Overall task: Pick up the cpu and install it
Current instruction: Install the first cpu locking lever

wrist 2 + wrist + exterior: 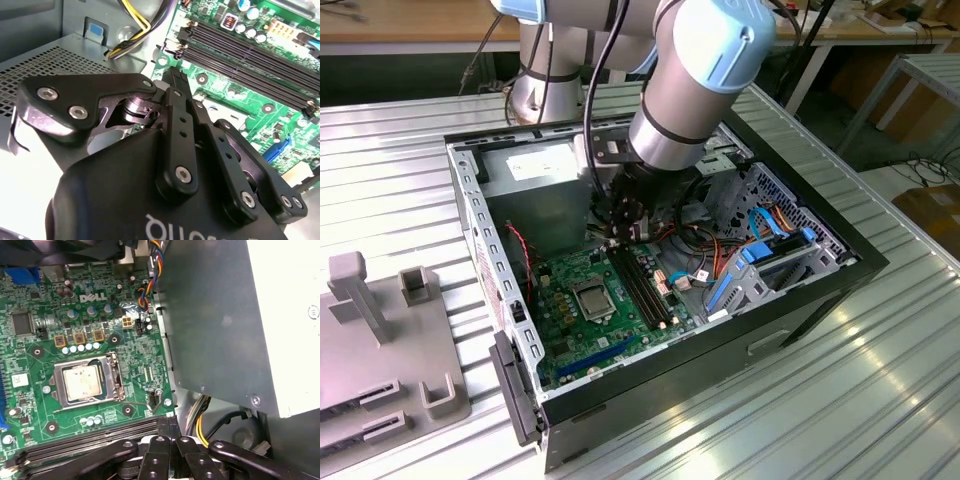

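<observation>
Inside open computer case [820,270], cpu [83,381] sits in socket beside my closed, empty gripper [170,426]; any nudge could bend pins.

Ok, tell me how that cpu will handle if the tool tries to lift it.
The cpu is a thin flat plate, so probably stiff and light. Its smooth metal top looks slippery. It lies low inside the socket frame, so its edges likely give little to grip, and scraping it sideways might harm it.
</observation>
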Motion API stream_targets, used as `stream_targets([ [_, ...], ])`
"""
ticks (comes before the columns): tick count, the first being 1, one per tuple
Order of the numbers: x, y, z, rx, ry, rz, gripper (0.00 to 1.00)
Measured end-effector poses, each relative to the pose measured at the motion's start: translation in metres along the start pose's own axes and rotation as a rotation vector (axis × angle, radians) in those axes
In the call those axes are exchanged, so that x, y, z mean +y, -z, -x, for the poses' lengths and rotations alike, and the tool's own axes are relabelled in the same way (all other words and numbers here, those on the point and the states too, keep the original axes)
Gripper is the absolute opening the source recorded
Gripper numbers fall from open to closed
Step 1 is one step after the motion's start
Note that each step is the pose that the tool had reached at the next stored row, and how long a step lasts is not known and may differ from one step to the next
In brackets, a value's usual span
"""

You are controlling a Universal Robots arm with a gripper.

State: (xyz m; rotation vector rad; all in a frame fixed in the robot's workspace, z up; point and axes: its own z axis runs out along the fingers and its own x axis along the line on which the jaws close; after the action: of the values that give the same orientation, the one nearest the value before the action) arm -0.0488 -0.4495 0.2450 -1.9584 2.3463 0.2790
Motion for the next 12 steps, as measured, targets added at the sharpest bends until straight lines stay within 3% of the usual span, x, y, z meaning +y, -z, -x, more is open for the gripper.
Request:
stream_targets([
  [5,0.0078,-0.0036,0.0002,-0.0015,0.0,0.0003,0.11],
  [9,0.0094,-0.004,-0.0001,-0.0016,0.0,0.0004,0.11],
  [12,0.0099,-0.0041,-0.0002,0.0042,0.0,-0.0008,0.11],
])
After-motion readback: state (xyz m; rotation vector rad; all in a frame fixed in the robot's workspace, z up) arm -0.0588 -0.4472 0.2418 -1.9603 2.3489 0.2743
